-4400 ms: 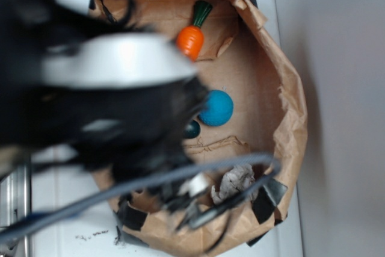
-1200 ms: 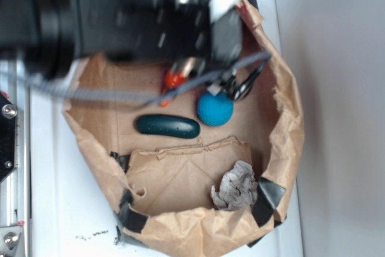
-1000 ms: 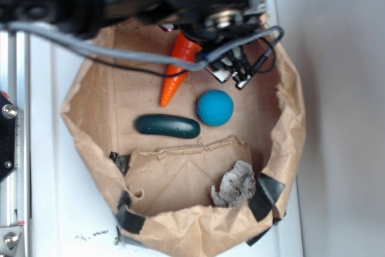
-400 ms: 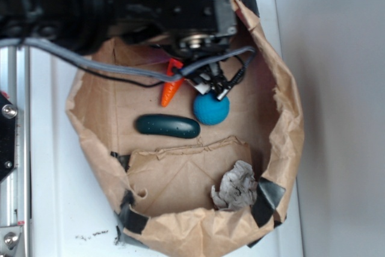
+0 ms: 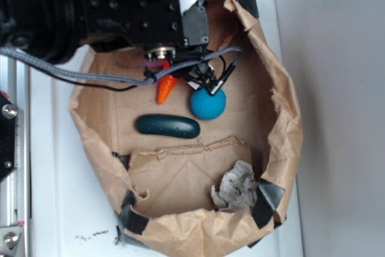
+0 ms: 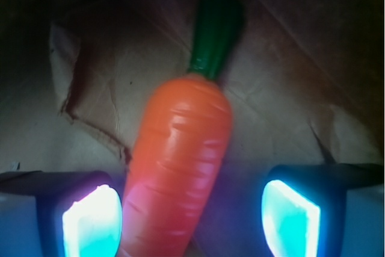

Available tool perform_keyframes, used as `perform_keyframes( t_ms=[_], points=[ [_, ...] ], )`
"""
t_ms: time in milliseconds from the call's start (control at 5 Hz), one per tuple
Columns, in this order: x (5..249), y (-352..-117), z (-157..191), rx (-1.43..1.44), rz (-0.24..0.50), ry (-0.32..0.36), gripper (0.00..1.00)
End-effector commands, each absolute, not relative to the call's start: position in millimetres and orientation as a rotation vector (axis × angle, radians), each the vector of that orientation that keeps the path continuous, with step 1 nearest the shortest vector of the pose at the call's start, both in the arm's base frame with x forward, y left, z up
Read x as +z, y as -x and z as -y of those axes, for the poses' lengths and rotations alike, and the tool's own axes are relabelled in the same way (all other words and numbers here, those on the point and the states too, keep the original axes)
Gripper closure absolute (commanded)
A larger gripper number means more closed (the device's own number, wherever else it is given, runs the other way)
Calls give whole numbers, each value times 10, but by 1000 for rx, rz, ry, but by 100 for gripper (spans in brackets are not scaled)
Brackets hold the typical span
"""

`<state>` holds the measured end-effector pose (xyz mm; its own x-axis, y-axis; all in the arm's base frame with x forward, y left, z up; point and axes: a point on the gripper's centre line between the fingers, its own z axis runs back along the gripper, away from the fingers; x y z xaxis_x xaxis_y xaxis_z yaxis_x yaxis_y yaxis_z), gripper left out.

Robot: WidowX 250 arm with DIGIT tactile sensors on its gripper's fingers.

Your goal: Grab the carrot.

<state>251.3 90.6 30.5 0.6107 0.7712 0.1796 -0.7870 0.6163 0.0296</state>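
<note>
The orange carrot (image 6: 180,167) with its dark green stem (image 6: 215,34) lies on brown paper and runs down between my gripper's (image 6: 189,221) two glowing pads. The gripper is open: the carrot sits close to the left pad (image 6: 90,221), and a wide gap separates it from the right pad (image 6: 289,218). From outside, only the carrot's pointed tip (image 5: 165,90) shows beneath the black arm (image 5: 120,16), which hides the fingers and the rest of the carrot.
All of this lies inside a brown paper bag with rolled-down walls (image 5: 289,118). A blue ball (image 5: 208,103) rests just right of the carrot tip, under the arm's cables. A dark green oblong (image 5: 167,126) lies below. Crumpled paper (image 5: 236,188) sits at the lower right.
The arm swung from the lower left to over the carrot and has lowered around it. The carrot still lies about where it was, tip pointing down-left. The blue ball shifted slightly left.
</note>
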Motion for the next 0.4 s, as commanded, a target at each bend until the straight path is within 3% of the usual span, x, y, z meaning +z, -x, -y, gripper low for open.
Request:
perform_keyframes(
  t_ms=[0,200],
  points=[
    [372,-2622,-995,935,183,-95,100],
    [482,-2651,-976,937,172,-86,100]
  ],
)
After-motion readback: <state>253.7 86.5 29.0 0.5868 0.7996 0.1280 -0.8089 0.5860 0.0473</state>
